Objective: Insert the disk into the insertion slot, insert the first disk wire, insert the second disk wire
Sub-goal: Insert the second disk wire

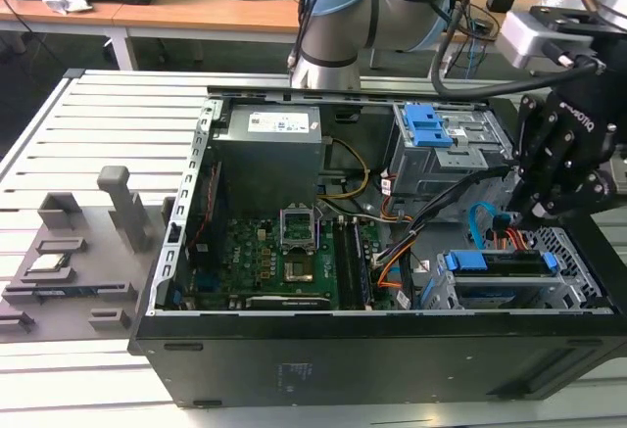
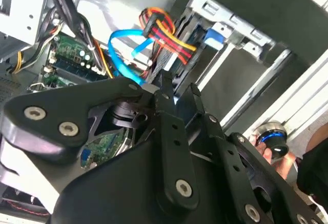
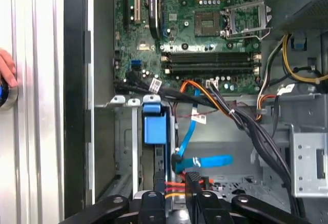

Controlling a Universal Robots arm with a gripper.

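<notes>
Seated in the grey cage (image 1: 576,252), at the corner of the computer case (image 1: 392,350) on the exterior view's right: the disk (image 1: 495,262) (blue carrier showing). Just above its cabled end, the gripper (image 1: 527,217), near 1 blue cable (image 3: 210,161) and red-yellow wires (image 2: 171,37); open or closed, cannot tell.

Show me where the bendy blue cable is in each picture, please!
Exterior view: the blue cable curves down toward the exterior view's right, past the green circuit board.
Second wrist view: the blue cable makes a loop between the green circuit board and the red and yellow wires.
First wrist view: the blue cable folds flat, close to the red and yellow wires.
Shared landmark: the green circuit board.
</notes>
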